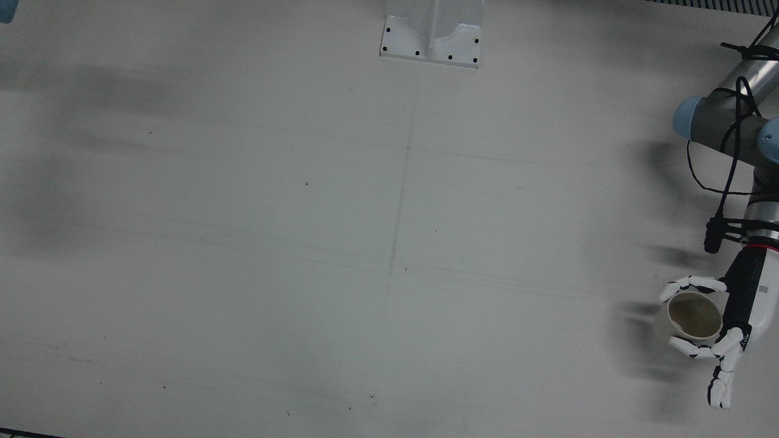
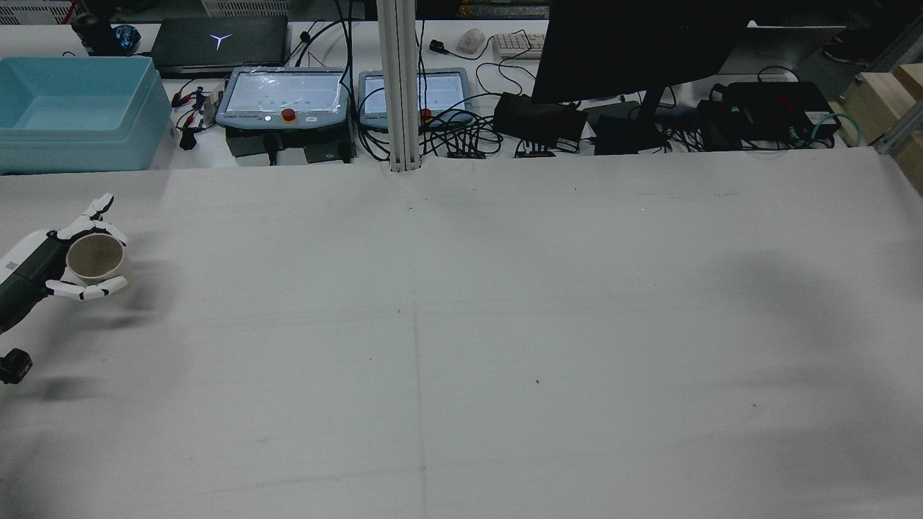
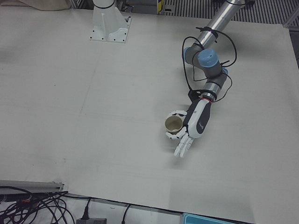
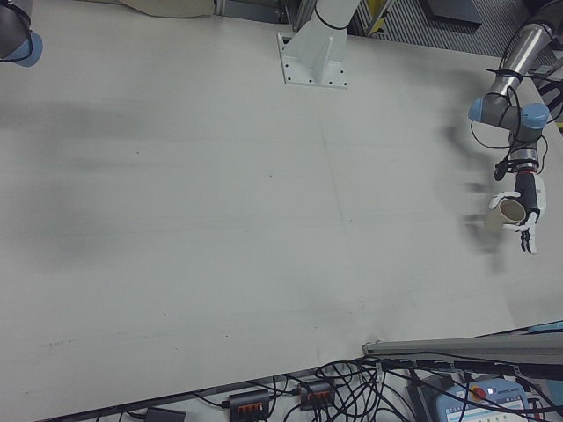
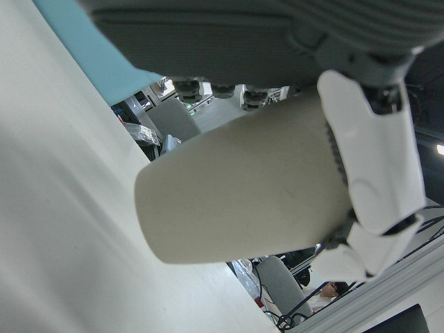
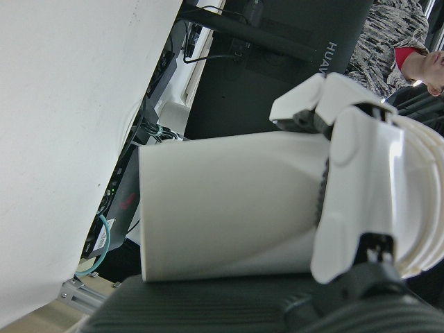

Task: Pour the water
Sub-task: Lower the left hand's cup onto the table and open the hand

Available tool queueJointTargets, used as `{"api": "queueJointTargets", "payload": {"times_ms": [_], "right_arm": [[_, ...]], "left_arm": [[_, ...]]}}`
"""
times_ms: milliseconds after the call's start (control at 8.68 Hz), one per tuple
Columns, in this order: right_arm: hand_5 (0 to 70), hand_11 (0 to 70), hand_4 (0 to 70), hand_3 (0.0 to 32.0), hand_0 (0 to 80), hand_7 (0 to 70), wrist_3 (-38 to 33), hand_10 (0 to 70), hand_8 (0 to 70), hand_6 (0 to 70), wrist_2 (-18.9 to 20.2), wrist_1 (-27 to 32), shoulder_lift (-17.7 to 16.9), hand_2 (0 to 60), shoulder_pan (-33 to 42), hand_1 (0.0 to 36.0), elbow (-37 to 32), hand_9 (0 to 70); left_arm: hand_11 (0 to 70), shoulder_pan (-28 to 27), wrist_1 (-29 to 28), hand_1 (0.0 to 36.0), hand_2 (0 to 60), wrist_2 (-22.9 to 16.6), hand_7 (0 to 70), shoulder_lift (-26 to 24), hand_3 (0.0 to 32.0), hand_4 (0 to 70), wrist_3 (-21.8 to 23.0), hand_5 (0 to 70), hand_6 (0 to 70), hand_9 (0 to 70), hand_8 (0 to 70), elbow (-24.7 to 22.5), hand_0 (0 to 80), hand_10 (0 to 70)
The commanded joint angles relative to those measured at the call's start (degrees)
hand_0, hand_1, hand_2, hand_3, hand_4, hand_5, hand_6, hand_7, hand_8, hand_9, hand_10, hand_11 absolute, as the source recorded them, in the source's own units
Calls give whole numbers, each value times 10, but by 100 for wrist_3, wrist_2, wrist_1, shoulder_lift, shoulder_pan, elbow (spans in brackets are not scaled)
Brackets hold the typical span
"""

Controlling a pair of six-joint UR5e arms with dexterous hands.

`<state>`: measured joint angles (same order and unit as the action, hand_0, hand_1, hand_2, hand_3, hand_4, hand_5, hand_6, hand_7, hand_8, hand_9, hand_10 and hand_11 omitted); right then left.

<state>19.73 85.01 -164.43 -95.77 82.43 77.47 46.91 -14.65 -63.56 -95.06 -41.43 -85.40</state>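
My left hand (image 1: 739,310) is shut on a beige paper cup (image 1: 694,315), upright with its mouth open upward, just above the table at the robot's far left. The same hand (image 2: 29,270) and cup (image 2: 95,258) show at the left edge of the rear view, in the left-front view as hand (image 3: 195,122) and cup (image 3: 173,124), and in the right-front view as hand and cup (image 4: 506,212). The left hand view shows that cup's side (image 5: 243,187) with fingers (image 5: 371,159) around it. My right hand (image 6: 368,194) shows only in its own view, shut on a stack of white cups (image 6: 229,208).
A white pedestal base (image 1: 432,33) stands at the table's robot-side edge. Past the far edge are a blue bin (image 2: 65,108), two teach pendants (image 2: 285,97), a monitor (image 2: 634,43) and cables. A joint of the right arm (image 4: 18,35) shows at the corner.
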Motion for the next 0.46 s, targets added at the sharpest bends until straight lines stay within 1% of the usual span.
{"api": "queueJointTargets", "payload": {"times_ms": [0, 230, 345], "right_arm": [[700, 700, 161, 0, 592, 488, 13, 496, 460, 356, -37, 7, 5, 600, -16, 338, -74, 630], [700, 700, 159, 0, 591, 486, 13, 496, 458, 355, -46, 7, 5, 600, -16, 334, -65, 628], [700, 700, 159, 0, 591, 484, 13, 495, 456, 353, -37, 7, 5, 600, -16, 333, -65, 625]], "left_arm": [[53, 169, -433, 268, 600, -60, 44, 31, 0, 305, -287, 411, 47, 22, 13, 498, 454, 26], [55, 134, -547, 260, 600, -78, 51, 22, 0, 312, -261, 415, 54, 25, 15, 848, 452, 27], [55, 143, -556, 248, 600, -78, 57, 14, 0, 316, -235, 414, 58, 27, 18, 850, 456, 28]]}}
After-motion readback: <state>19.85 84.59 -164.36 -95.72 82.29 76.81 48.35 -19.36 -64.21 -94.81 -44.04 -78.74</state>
